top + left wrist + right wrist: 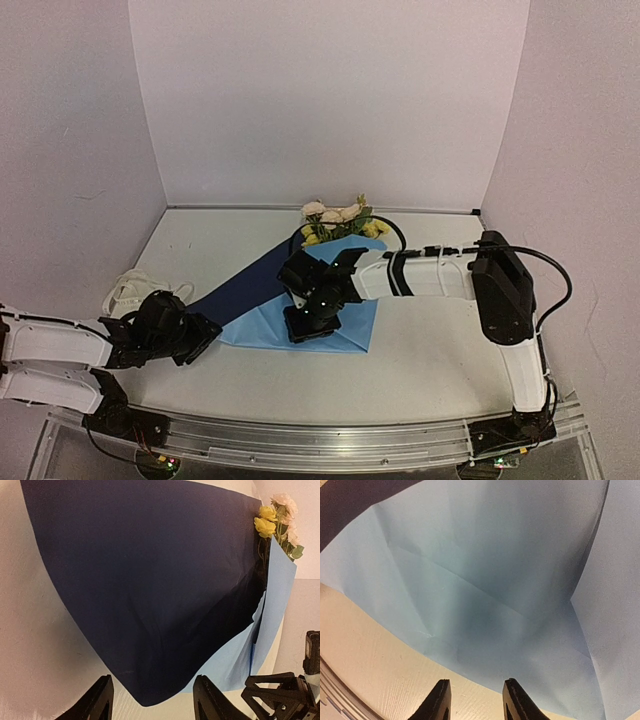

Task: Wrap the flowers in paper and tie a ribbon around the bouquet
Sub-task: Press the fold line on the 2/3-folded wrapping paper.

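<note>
Wrapping is the step in hand, I take it. What do the grippers hold?

— Nothing, either of them. Nearest, the left gripper [190, 335] sits low over the table [430, 365], fingers spread wide, the navy corner of the paper [262, 322] just beyond its tips. The right gripper [310, 325] hangs over the light blue face, jaws partly open and bare.

And the flowers [340, 222]?

— Farther back, blooms poking out at the paper's far end, stems hidden under a blue flap. The ribbon [130, 290] lies heaped at the left, apart from the paper.

So next?

— The navy flap lies flat. I judge one gripper must take its edge and fold it over the stems while the other pins the bundle.
</note>
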Robot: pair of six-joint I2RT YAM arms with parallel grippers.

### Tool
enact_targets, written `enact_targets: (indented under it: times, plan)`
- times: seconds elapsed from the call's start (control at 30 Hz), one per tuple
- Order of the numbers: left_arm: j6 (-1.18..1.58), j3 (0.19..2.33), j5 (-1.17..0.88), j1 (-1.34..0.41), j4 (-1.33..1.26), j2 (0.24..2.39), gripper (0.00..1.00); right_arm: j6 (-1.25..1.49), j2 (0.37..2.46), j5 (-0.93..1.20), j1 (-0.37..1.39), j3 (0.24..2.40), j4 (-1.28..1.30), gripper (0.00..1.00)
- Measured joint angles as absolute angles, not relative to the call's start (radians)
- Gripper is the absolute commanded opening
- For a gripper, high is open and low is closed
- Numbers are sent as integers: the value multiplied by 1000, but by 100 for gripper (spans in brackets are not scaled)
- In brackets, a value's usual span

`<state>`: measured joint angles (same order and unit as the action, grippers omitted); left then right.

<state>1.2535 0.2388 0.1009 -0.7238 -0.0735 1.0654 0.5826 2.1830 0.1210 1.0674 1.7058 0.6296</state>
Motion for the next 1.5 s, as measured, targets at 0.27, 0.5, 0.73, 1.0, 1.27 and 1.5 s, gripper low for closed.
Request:
enact_targets:
  times: [0.27,0.5,0.73,1.0,1.27,1.5]
  plan:
    - [1302,198,57,-724,-225,1144,38,590,2183,120,1065,1706,630,36]
    - [1314,195,45,-724,-325,1231,16,607,2192,118,1068,1706,630,27]
    - [1309,192,45,-724,-341,1219,7,638,2245,117,1074,1706,629,19]
    - [1256,189,43,-724,-308,1109,0,673,2261,90,1080,1715,621,18]
    - [1138,244,-2,-724,-246,1045,0,678,2273,17,1102,1740,656,23]
    - [1025,373,-98,-727,-215,1054,0,679,2324,-38,1123,1830,732,32]
